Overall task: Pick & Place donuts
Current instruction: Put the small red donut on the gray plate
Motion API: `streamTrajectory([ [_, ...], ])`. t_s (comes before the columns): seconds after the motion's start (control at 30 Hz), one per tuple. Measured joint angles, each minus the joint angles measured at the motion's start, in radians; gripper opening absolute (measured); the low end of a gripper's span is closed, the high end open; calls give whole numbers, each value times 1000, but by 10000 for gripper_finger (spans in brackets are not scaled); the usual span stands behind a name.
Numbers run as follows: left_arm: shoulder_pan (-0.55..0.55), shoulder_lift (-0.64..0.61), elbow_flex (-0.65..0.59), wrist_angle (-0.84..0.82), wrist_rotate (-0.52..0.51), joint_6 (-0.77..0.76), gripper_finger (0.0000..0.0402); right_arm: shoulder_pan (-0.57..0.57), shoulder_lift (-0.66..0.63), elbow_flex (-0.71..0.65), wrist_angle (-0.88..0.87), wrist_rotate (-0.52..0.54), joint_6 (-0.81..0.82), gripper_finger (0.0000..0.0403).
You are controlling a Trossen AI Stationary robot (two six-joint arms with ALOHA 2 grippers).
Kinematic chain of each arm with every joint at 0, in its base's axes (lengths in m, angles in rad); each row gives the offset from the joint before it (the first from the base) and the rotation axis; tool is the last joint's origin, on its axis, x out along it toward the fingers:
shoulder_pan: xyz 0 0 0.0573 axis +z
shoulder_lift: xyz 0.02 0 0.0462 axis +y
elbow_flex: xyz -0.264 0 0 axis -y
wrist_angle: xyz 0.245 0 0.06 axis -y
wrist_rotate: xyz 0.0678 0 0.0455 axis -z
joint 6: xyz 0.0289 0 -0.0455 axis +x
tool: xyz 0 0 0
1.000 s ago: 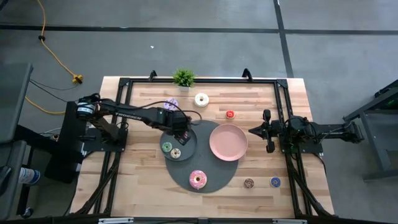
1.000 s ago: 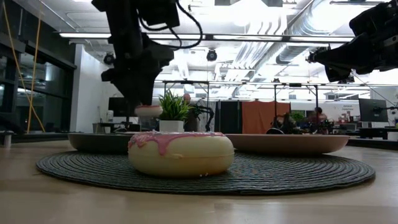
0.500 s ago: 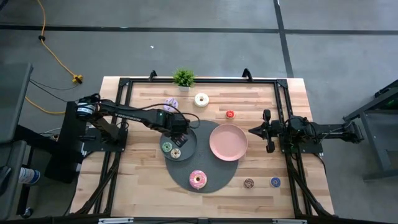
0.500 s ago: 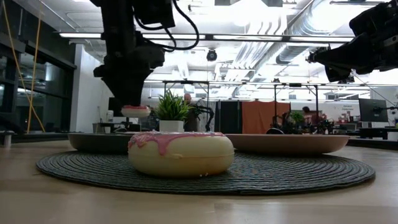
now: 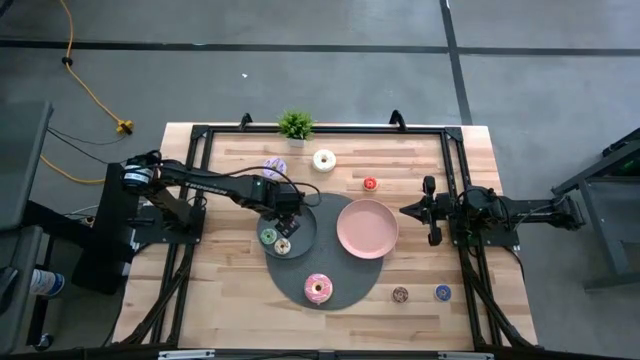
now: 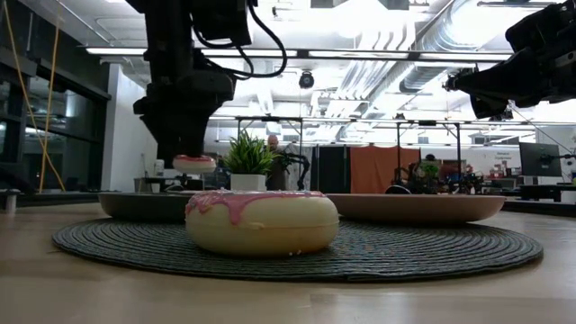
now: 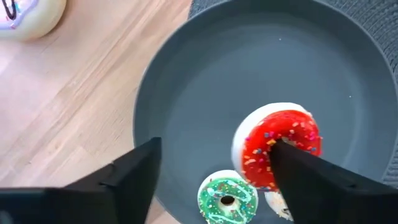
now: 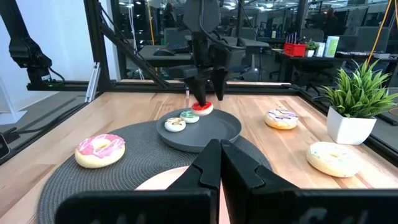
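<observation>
Two tiny donuts already down in the grey plate under the left gripper: a green donut between the jaws and toward the wrist, a cream donut just beside it, half hidden behind one finger. Hovering low over that plate, jaws spread wide, with a red donut tilted against the inner face of one finger and clear of the other, so no real grip on it; whether quite free or hanging on that finger, hard to say. Judged as the release step of placing: dropping the red ring into the grey plate. Next, probably, lifting straight up with the jaws wide so as not to drag the ring out, then reaching for another, perhaps the purple-iced donut out on the wood beyond the jaws. Parked well apart at the far side, the right gripper, fingers pressed fully together, holding nothing.
</observation>
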State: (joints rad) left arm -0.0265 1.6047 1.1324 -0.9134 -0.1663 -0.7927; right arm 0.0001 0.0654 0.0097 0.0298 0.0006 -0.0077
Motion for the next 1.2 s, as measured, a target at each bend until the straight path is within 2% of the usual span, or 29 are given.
streamTrajectory([
  [0.13,0,0,0,-7,1,-3,334,0,0,0,0,0,0,0],
  [0.23,0,0,0,-7,30,-18,311,0,0,0,0,0,0,0],
  [0.33,0,0,0,-12,33,-20,219,0,0,0,0,0,0,0],
  [0.47,0,0,0,-10,47,-16,51,0,0,0,0,0,0,0],
  [0.53,0,0,-1,-4,59,-1,18,0,0,0,0,0,0,0],
  [0.63,0,0,-1,-2,67,4,58,0,0,0,0,0,0,0],
  [0.9,0,0,-1,-2,16,-10,262,0,0,0,0,0,0,0],
  [1.0,0,0,-1,-2,-1,-32,325,0,0,0,0,0,0,0],
  [1.1,0,0,-1,-2,-2,-48,367,0,0,0,0,0,0,0],
  [1.2,0,0,-1,-2,-7,-52,384,0,0,0,0,0,0,0],
])
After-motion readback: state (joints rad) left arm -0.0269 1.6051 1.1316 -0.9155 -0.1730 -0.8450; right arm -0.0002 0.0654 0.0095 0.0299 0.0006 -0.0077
